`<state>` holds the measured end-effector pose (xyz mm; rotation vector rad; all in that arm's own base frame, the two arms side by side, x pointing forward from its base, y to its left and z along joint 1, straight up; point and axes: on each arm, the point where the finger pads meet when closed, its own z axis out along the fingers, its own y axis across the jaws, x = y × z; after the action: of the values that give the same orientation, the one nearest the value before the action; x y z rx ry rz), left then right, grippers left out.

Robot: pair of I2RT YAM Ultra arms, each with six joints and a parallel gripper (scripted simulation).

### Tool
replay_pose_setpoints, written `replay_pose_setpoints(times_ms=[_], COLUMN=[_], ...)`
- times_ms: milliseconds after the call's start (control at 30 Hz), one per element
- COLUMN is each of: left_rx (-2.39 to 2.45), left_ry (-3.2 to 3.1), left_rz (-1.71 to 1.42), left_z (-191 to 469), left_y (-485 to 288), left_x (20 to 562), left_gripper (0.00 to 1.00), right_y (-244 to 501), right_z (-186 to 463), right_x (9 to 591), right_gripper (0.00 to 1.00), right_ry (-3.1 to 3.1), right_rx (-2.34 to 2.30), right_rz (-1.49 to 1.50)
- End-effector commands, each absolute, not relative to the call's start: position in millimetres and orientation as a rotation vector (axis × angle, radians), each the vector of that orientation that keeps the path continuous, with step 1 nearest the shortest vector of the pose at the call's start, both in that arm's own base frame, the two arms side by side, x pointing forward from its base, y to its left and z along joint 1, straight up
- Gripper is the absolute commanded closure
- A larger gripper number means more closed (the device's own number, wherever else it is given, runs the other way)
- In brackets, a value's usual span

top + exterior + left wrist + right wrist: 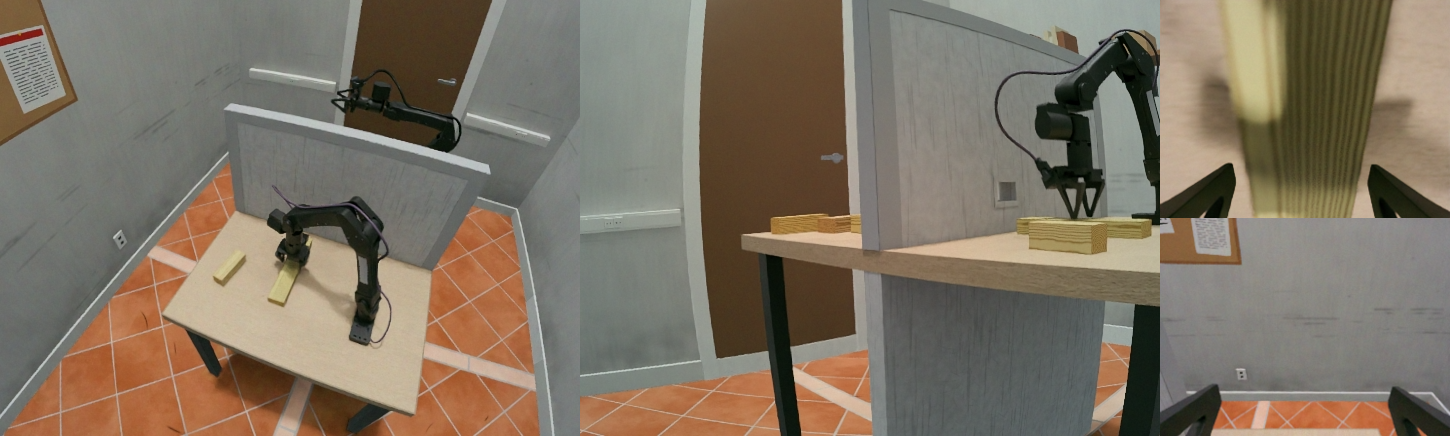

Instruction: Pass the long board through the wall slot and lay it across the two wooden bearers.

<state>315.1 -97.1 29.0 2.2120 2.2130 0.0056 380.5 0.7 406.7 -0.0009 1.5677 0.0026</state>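
The long board (pixel 287 282) lies flat on the table on the near side of the grey panel wall (pixel 350 175), one end pointing at the wall. My left gripper (pixel 293 256) points straight down over the board's wall-side half. In the left wrist view its fingers stand open on either side of the board (pixel 1311 112), with gaps. The slot (pixel 1006 192) is low in the wall. Wooden blocks (pixel 798 223) (pixel 835 224) lie on the table beyond the wall; I cannot tell bearers from offcuts. My right gripper (pixel 341 100) is open and empty, high behind the wall.
A short wooden offcut (pixel 229 267) lies on the near side, left of the board, also in the exterior view (pixel 1067 236). The left arm's base (pixel 361 331) is near the right front edge. The right wrist view shows only the room wall, the tiled floor and a table edge between open fingers.
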Motion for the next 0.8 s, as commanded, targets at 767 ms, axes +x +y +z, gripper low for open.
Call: replay_pose_setpoints(times_ms=[767], left_rx=[2.157], left_ry=[2.171], left_rz=[0.051], left_z=[87.0], left_y=[-102.5], left_x=[328.2], left_gripper=[0.26], right_y=[5.6], right_z=[432.5], right_x=[380.7], right_gripper=[0.00], right_ry=[1.504], right_rx=[-0.012], right_rz=[0.018])
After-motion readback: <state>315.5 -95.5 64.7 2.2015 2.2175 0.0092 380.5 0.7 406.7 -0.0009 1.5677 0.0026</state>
